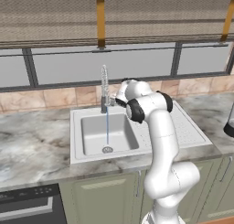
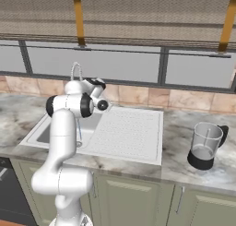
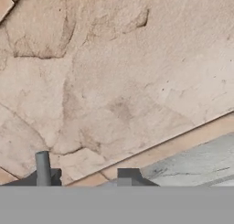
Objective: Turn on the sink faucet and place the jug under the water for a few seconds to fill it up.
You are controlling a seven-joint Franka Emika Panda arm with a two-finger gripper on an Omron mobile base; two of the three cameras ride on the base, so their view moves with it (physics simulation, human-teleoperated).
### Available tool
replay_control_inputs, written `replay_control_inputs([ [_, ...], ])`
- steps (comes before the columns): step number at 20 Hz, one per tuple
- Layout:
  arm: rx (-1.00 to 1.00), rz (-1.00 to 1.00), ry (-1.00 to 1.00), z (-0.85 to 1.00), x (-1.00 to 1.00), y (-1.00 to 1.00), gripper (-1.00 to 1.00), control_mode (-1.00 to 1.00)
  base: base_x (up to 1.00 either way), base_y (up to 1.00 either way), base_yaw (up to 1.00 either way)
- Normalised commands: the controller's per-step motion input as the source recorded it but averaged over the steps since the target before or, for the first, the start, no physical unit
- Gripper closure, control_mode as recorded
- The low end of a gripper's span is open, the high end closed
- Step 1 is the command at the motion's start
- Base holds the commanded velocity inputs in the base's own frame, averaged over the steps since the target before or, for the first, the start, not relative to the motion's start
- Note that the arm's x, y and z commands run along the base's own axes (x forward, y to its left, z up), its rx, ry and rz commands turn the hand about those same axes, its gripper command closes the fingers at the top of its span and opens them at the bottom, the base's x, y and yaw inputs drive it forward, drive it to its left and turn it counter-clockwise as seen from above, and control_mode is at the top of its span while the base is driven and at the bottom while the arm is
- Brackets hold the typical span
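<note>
wall: tan stone tiles (image 3: pixel 114 72) fill upper frame | bench (image 3: pixel 201 166): grey marble, lower right | claw (image 3: pixel 84 177): finger tips, bottom left

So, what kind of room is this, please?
Most likely a home kitchen, computer-rendered: a sink with a running faucet set in a marble-look counter, green cabinets below, and a jug standing on the counter.

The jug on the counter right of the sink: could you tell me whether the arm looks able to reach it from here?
Probably yes. The jug stands alone on bare counter beyond the drainboard, nothing around it. The gripper is over at the faucet, so the arm must swing right.
</note>
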Motion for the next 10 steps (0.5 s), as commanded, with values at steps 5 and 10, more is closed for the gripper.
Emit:
replay_control_inputs([
  [5,0.26,-0.03,0.17,-0.45,0.02,-1.0,1.0,-1.0,0.0,0.0,0.0],
  [10,0.24,-0.01,0.15,-0.51,0.0,-0.94,-1.0,-1.0,0.0,0.0,0.0],
])
